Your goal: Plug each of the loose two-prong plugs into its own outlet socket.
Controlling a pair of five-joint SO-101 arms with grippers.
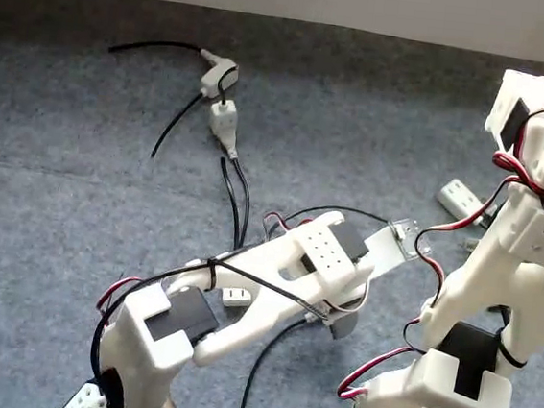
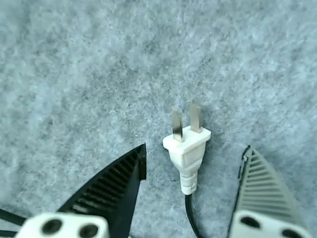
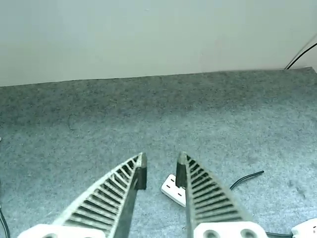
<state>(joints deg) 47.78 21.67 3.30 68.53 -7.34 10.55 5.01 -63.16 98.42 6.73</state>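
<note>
A loose white two-prong plug (image 2: 185, 148) lies flat on the grey carpet, prongs pointing away from my left wrist, its black cable trailing back under it. My left gripper (image 2: 194, 148) is open, one finger on each side of the plug, not touching it. In the high view the left arm (image 1: 274, 281) stretches to the carpet's middle and covers the plug. My right gripper (image 3: 162, 157) is held high, slightly open, with nothing in it; a white outlet socket (image 3: 173, 189) lies on the carpet far below it.
A small white socket block (image 1: 236, 297) lies beside the left arm. Another socket (image 1: 461, 196) lies at the right, by the right arm (image 1: 509, 246). At the back, a plug and adapter (image 1: 221, 112) sit joined, with black cables running forward.
</note>
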